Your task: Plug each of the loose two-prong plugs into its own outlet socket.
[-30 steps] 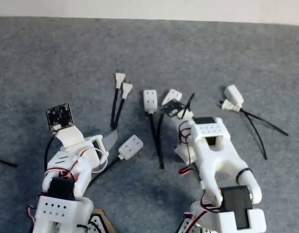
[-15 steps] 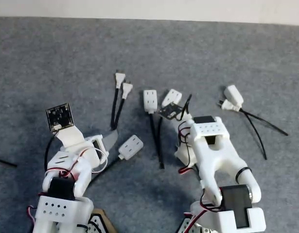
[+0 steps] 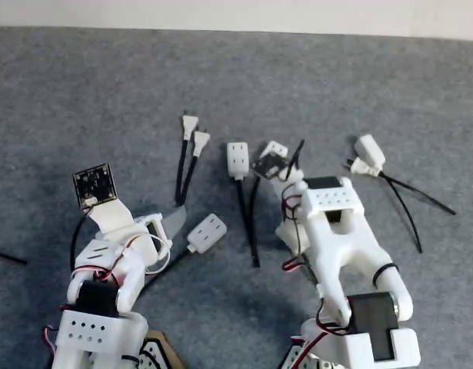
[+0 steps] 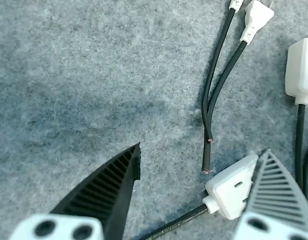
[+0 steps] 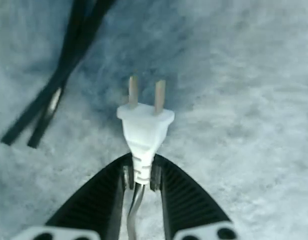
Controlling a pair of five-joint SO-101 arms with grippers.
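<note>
White two-prong plug (image 5: 143, 127) in right tool (image 5: 141, 174), grey carpet (image 5: 244, 100) beneath.

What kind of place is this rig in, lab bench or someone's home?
Probably a robotics lab bench: a grey felt mat as tabletop, a white left arm and right arm, and cut-off sockets and plugs laid out as practice pieces.
</note>
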